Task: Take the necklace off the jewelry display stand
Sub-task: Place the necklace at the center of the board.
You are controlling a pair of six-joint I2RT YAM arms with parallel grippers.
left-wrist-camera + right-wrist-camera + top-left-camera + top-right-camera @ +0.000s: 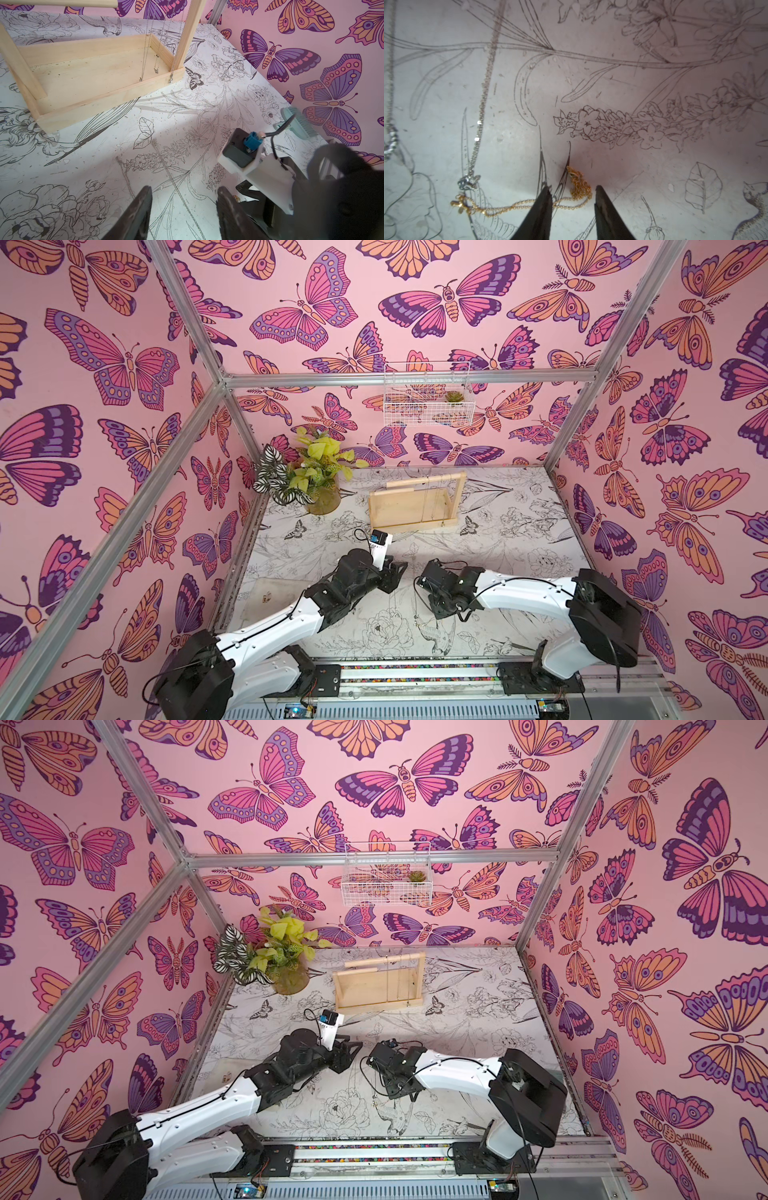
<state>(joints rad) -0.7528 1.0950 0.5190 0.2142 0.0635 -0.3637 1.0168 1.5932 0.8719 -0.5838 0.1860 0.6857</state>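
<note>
Three hanging necklaces, fine silver chains each ending in a small pendant, drape from the thin crossbar near the right upright of the jewelry display stand, their pendants just above its base board. In both top views we see the stand upright at the far middle of the table, with a potted plant in the far left corner and a white wire basket on the far wall above. The left gripper is near the centre of the table, well short of the stand, its fingers spread with nothing between them. Through the gap we see a loose silver necklace stretched flat on the printed tabletop. Just to its right the right gripper points down at the table with its jaws apart. Between its fingertips lies a small heap of a gold necklace, ungripped, whose chain trails past one finger to a tangle beside the silver one's pendant. We cannot tell whether the tips touch the table. A teal brush lies by the right wall.
</note>
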